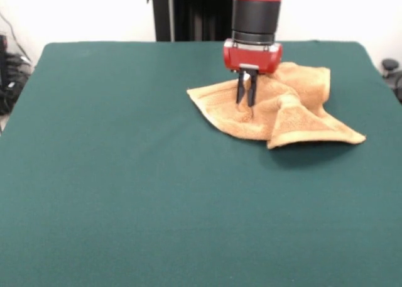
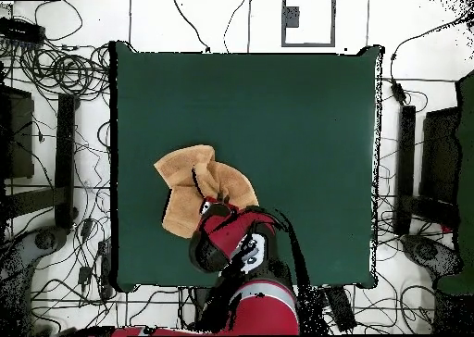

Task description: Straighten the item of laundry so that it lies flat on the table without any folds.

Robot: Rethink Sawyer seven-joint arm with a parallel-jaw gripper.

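Front view, claw (image 1: 245, 102) nearly closed above crumpled towel (image 1: 282, 108), wide bare table (image 1: 125, 186) nearer camera

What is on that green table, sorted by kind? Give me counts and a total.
Towels: 1, the crumpled tan-orange towel lying folded over itself.
Grippers: 1, the gripper with its tips down at the towel, nearly closed.
Total on the table: 2.
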